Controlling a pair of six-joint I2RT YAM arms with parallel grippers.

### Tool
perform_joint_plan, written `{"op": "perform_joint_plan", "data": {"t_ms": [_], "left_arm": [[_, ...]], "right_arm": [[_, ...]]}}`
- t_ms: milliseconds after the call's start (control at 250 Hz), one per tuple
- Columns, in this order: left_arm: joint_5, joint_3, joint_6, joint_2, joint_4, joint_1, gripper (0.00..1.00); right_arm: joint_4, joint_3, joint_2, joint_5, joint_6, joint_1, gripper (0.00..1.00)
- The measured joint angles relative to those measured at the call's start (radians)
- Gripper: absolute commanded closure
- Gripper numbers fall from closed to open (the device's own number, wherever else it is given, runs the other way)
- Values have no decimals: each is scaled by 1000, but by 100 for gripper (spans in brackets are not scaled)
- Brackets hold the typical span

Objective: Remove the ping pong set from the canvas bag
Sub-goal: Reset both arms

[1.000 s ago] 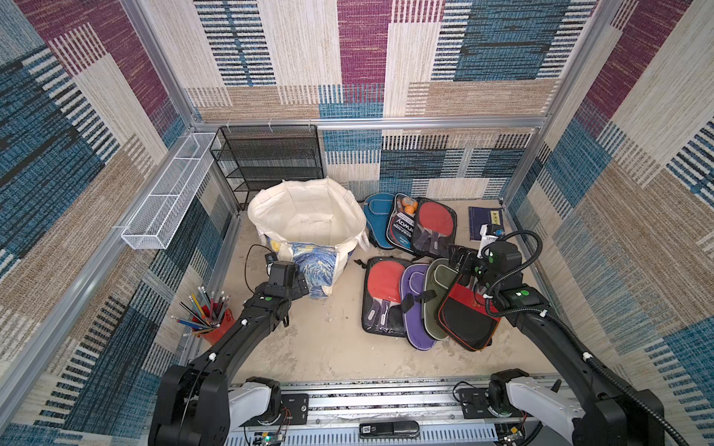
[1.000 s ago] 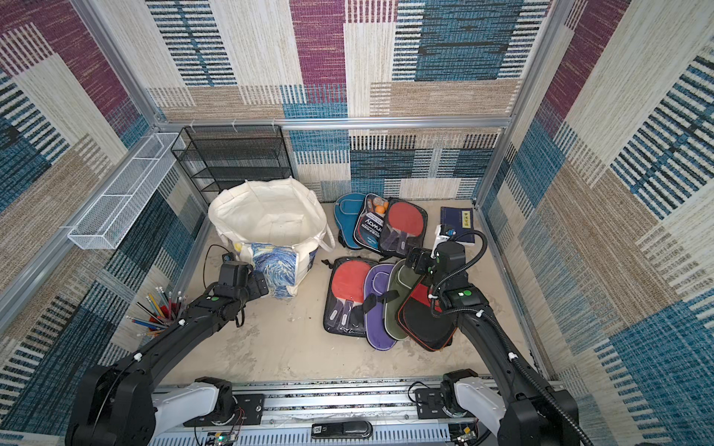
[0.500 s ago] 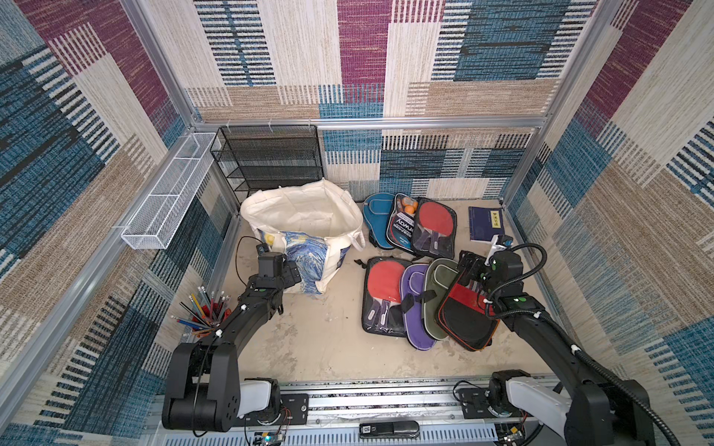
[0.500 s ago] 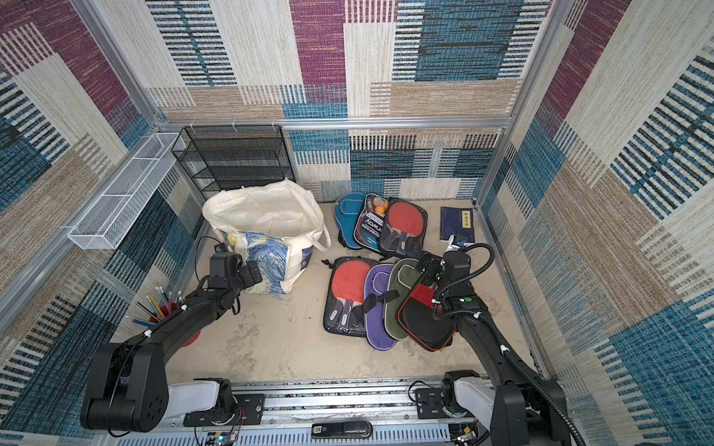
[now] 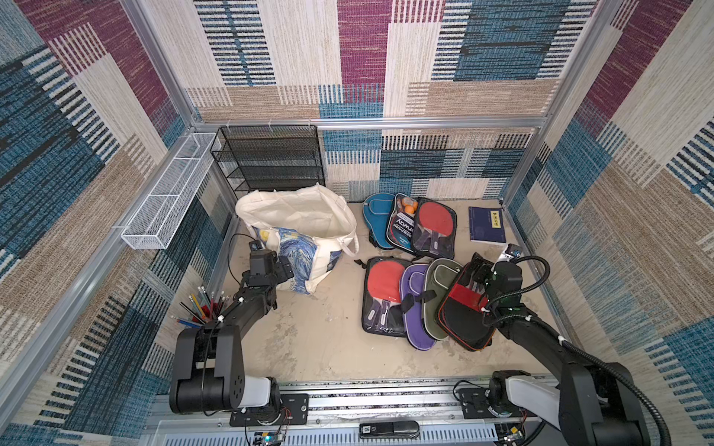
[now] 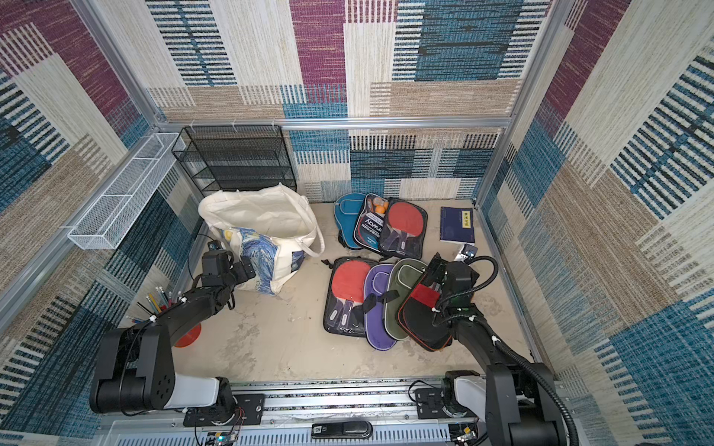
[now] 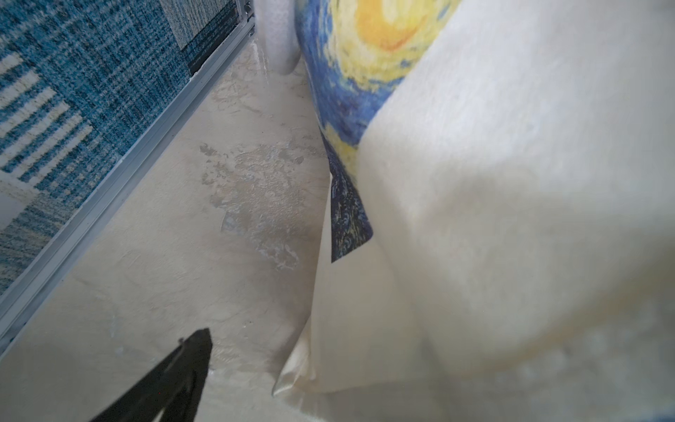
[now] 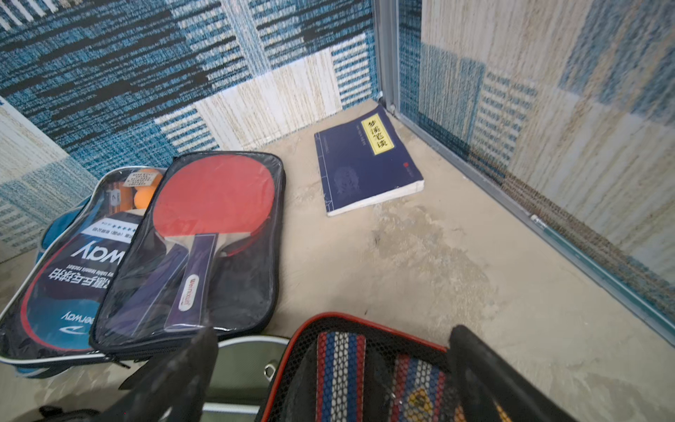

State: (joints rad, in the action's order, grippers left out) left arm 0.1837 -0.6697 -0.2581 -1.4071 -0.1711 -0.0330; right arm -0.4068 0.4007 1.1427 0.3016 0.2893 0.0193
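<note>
One canvas bag point(image 5: 297, 251), open-mouthed, back left on the surface point(image 5: 320, 340); seven ping pong cases point(image 5: 413, 282) outside it, two showing red paddles. Left end effector point(image 5: 285, 268) just beside the bag, right end effector point(image 5: 478, 275) over the cases, both spread wide, empty.

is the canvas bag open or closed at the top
Open. In both top views the canvas bag stands with its rim spread wide, and only pale cloth shows inside.

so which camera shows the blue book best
The right wrist view: the blue book lies close, its yellow label clear. In both top views it is small by the wall; the left wrist view misses it.
</note>
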Motion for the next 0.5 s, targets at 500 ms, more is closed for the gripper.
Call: {"op": "perform_joint_plan", "data": {"t_ms": [500], "left_arm": [[24,58,98,-29,-117,-3,1]], "right_arm": [[-330,-49,211,65,-97,0,1]]}}
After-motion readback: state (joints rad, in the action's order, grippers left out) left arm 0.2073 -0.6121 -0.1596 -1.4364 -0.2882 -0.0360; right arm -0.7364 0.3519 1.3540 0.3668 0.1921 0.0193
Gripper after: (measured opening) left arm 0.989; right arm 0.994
